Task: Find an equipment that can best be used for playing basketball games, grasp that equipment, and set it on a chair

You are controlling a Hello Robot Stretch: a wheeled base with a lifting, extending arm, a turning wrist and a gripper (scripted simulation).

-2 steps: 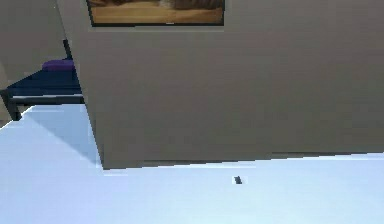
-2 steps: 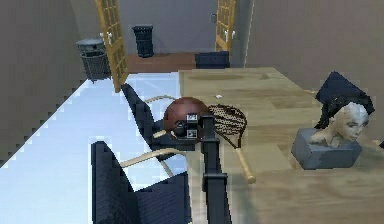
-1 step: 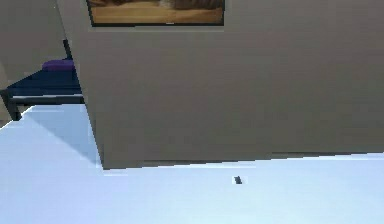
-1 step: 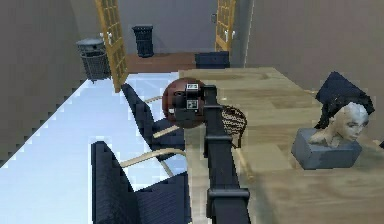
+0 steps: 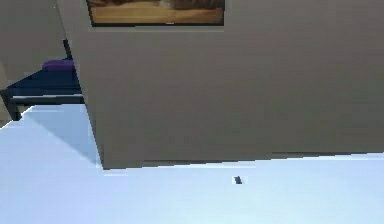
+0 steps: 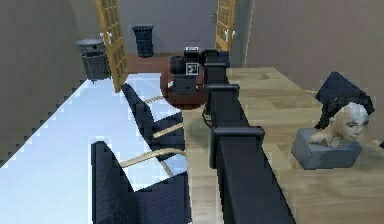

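dark arm [image 6: 235, 140] stretched over wooden table [image 6: 270, 100], gripper [image 6: 184, 68] at reddish-brown ball [image 6: 178, 95] by table's left edge, above dark office chair [image 6: 150, 112], cannot tell if grasping anything, bust [image 6: 340, 125] on table, framed picture [image 6: 155, 10] on wall ahead

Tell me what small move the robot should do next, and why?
Probably lower the arm toward the dark chair: the hand sits at the reddish-brown ball by the edge of the wooden table, with that chair beside it. Whether it holds the ball, I can't tell.
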